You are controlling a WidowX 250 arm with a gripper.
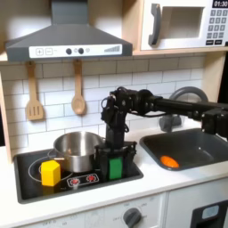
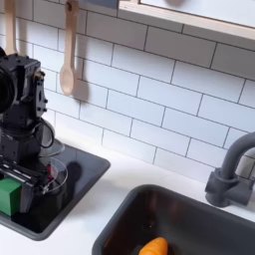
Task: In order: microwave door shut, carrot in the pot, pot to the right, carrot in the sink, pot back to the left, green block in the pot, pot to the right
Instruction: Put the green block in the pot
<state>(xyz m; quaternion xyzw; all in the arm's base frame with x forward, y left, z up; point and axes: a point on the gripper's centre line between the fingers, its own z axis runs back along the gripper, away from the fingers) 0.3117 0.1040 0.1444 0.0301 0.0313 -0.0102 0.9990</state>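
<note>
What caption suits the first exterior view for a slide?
Gripper over the green block on the stovetop, beside the pot; carrot in the sink.

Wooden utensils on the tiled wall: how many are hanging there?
2: a wooden slotted spatula at the first exterior view's left, and a wooden spoon just right of it. Others may hang outside the views.

Premises are a child-scale play kitchen set up as a robot test station. Evidence: white tiled back wall [image 1: 134, 85], grey range hood [image 1: 67, 40] above a black stovetop [image 1: 36, 183], wooden utensils [image 1: 78, 93] on hooks, a microwave [image 1: 183, 25] mounted high, and a dark sink [image 1: 191, 147] with a curved faucet [image 2: 231, 169]. A black robot arm [image 1: 169, 105] reaches over the white table [image 1: 151, 183].
</note>
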